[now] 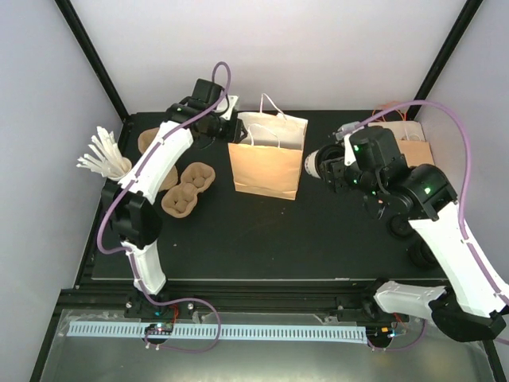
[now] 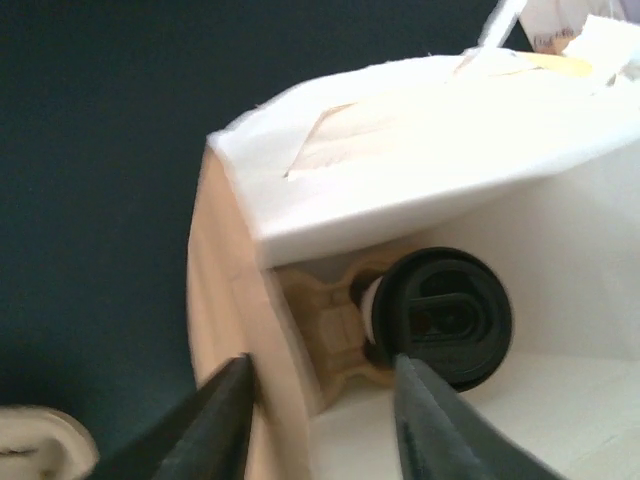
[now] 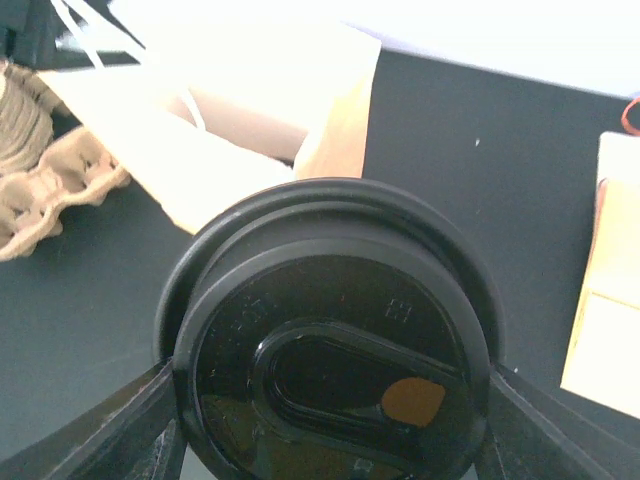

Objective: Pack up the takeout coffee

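**Surroundings.** A brown paper bag (image 1: 266, 163) stands upright at the centre of the black bench (image 1: 262, 239), with its mouth open and white handles raised. Two pulp cup carriers (image 1: 188, 189) lie to its left. Further left, at the bench edge, stands a cup of white stirrers (image 1: 103, 159). A smaller paper bag (image 1: 415, 151) lies at upper right, behind the right arm. Inside the brown bag, a second lidded cup (image 2: 445, 318) sits in a tan pulp holder.

**Left jaws.** These are at the bag's upper left corner, partly open and astride its left wall. One finger (image 2: 215, 425) is outside the wall and the other inside. A gap shows beside the inner finger, and nothing is clamped.

**Right jaws.** These are closed on the takeout coffee (image 1: 312, 165), with a finger (image 3: 120, 430) pressed to each side of the lid rim.

**Task item.** It is a short white paper cup with a round black lid that has a recessed sip panel. It is held on its side just right of the bag, outside it, with its white base toward the bag wall.

**Obscured.**
- In the right wrist view the lid hides the cup body.
- The bag interior is washed out in the left wrist view.
- Dark round items at lower right are partly covered by the right arm and cannot be identified.
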Action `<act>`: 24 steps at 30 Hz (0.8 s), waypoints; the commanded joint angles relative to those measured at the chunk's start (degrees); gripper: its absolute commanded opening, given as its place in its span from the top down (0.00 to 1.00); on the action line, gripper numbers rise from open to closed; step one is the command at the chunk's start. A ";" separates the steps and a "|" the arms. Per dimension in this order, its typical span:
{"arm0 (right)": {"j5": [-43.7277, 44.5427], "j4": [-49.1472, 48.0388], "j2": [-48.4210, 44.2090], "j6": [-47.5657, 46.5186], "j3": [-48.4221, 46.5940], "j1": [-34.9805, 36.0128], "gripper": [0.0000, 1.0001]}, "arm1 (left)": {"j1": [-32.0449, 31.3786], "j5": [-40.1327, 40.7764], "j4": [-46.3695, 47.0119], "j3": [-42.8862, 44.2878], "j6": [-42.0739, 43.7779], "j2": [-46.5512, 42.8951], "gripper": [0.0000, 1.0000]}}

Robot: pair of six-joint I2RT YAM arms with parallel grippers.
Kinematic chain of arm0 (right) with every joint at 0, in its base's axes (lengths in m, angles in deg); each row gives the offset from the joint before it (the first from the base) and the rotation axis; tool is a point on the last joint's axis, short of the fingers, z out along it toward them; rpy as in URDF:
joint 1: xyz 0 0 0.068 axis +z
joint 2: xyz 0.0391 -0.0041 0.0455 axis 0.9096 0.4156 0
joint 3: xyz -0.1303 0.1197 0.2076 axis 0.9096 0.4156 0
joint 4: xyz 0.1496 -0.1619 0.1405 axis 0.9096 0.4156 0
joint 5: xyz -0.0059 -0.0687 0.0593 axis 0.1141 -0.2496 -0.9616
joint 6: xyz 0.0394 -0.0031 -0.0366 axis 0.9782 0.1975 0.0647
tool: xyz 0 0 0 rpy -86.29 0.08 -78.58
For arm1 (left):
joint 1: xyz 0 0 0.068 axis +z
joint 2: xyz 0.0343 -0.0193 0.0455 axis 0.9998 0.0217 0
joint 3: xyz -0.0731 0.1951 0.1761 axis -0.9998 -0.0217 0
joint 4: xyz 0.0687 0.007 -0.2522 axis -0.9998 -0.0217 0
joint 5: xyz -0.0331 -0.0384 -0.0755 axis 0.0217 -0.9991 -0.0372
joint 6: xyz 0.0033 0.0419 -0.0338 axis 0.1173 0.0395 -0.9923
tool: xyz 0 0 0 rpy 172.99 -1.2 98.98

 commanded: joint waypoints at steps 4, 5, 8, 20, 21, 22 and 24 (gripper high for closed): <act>5.47 0.04 3.01 -3.11 -8.69 -0.37 0.46 | -1.15 -0.53 -5.43 4.17 0.80 -0.62 0.95; 5.11 0.11 3.79 -3.78 -9.63 -0.40 0.46 | -1.24 -0.59 -6.14 4.15 1.00 -1.06 0.98; 3.83 0.33 5.83 -5.15 -13.94 -0.36 0.47 | -1.73 -1.98 -8.51 3.88 2.03 -2.91 0.98; -15.04 1.40 6.60 -10.70 -16.53 0.71 0.47 | -5.16 -9.88 -12.62 -11.18 4.22 -18.30 0.98; -16.15 1.39 6.12 -10.88 -15.82 1.12 0.47 | -5.45 -10.35 -12.18 -12.87 4.19 -19.73 0.98; -17.57 1.21 5.60 -10.93 -15.06 1.56 0.47 | -5.67 -10.40 -11.86 -14.24 4.01 -21.15 0.99; -19.70 0.82 4.28 -10.72 -13.85 2.69 0.48 | -6.09 -10.63 -11.61 -16.05 3.57 -23.31 0.99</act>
